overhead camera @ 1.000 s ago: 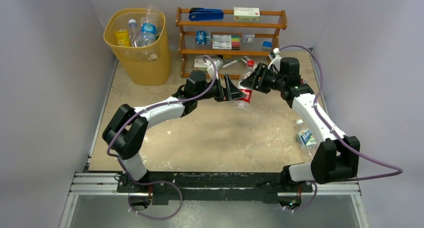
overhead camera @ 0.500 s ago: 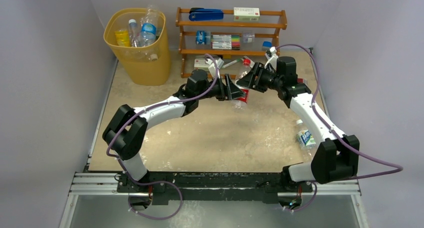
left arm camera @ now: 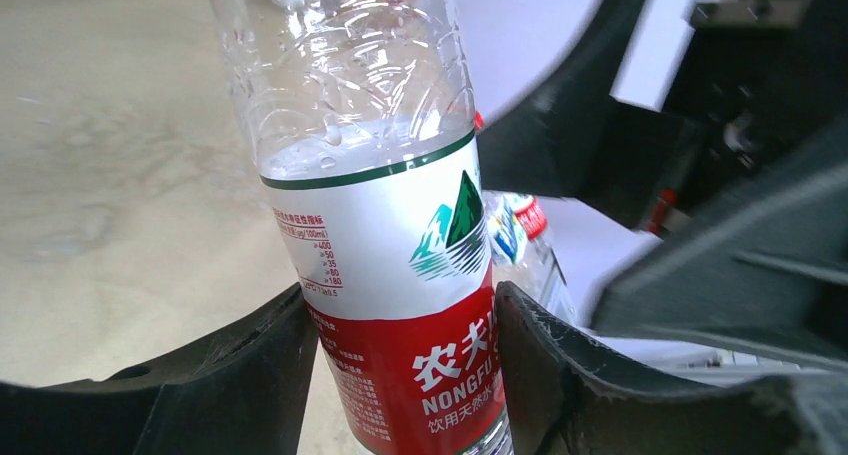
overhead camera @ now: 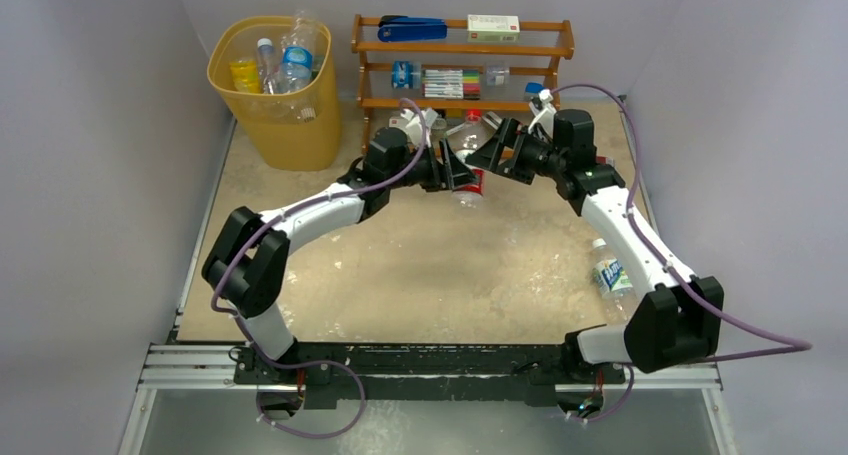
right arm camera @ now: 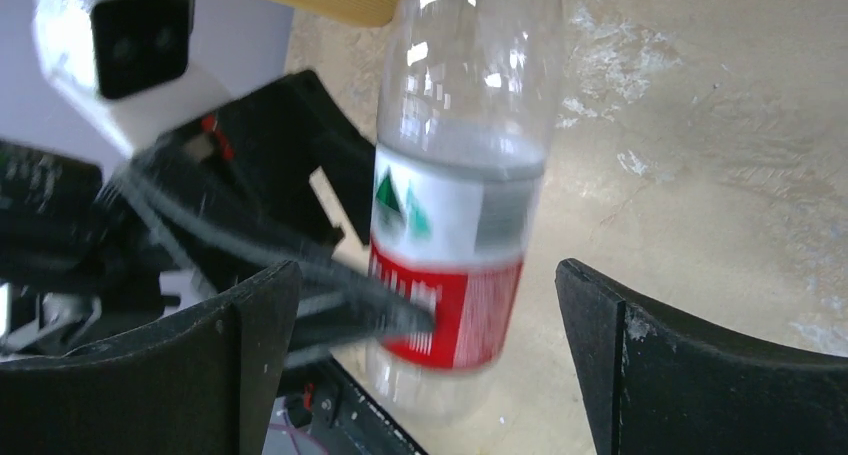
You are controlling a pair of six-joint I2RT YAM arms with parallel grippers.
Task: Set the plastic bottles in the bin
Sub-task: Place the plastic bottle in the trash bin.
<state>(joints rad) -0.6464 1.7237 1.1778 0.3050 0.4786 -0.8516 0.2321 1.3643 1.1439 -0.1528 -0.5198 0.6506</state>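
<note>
The beige stone-patterned tabletop (overhead camera: 420, 265) carries the tall yellow-orange plastic bin (overhead camera: 290, 125) at its far left, with several plastic bottles (overhead camera: 285, 60) inside, and the brown wooden shelf rack (overhead camera: 560, 50) just right of it. My left arm (overhead camera: 310, 210) and right arm (overhead camera: 625, 225) meet nose to nose in front of the rack. Held up between them is the clear plastic bottle with the red-and-white label (left arm camera: 380, 225). The left jaws are clamped on its label. The right jaws stand wide apart, one on each side of the bottle, touching it nowhere I can see.

I judge this a handover. To do it well I'd draw the right arm straight back first so nothing clips the bottle. Then I'd swing the left arm left, clear of the rack, letting go only above the bin's rim. A smaller blue-labelled bottle (overhead camera: 608, 272) lies near right.
</note>
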